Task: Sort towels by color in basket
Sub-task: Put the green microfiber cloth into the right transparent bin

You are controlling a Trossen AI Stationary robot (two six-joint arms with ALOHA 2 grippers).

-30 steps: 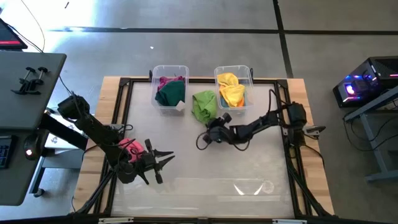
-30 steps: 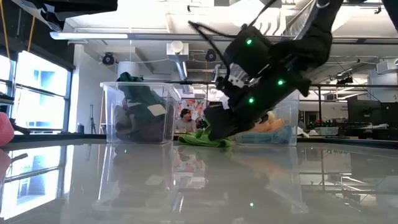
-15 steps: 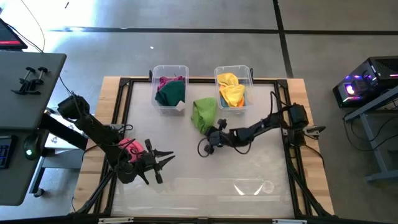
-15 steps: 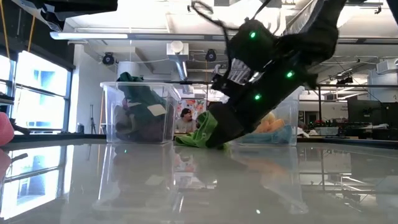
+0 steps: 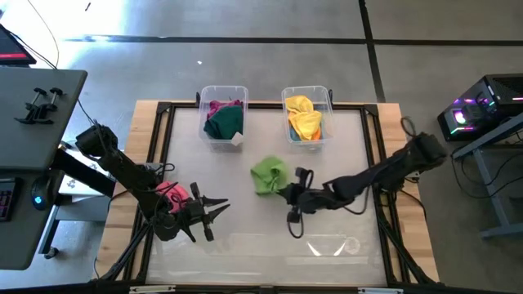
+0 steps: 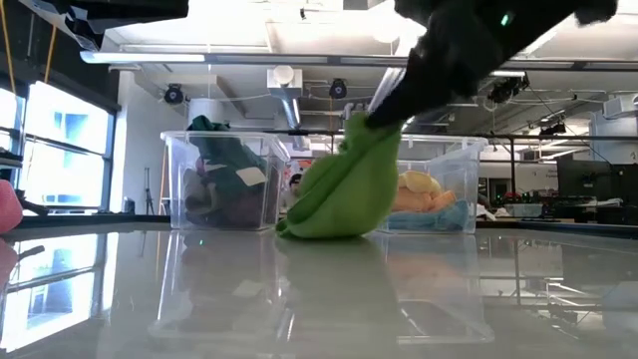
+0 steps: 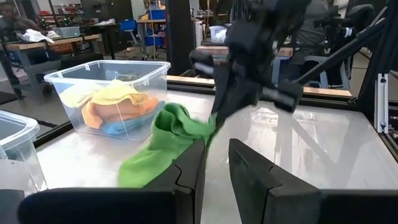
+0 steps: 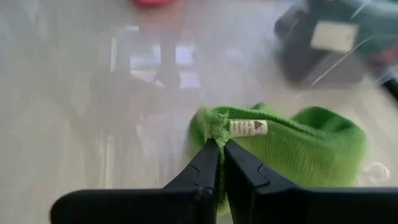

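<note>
Right gripper (image 8: 219, 149) clamped on edge of light green towel (image 8: 292, 140), by its white label (image 8: 247, 127). High view: towel (image 5: 269, 175) mid-table, clear of both bins. Low view: towel hangs in drape, bottom touching table (image 6: 319, 299); gripper itself cropped at top. Left gripper (image 5: 214, 209) near front-left, fingers spread, pink towel (image 5: 170, 196) beside it. Left bin (image 5: 223, 116) holds dark green, magenta cloths; right bin (image 5: 306, 114) yellow, orange, light blue. Deeper bin contents hard to make out.
</note>
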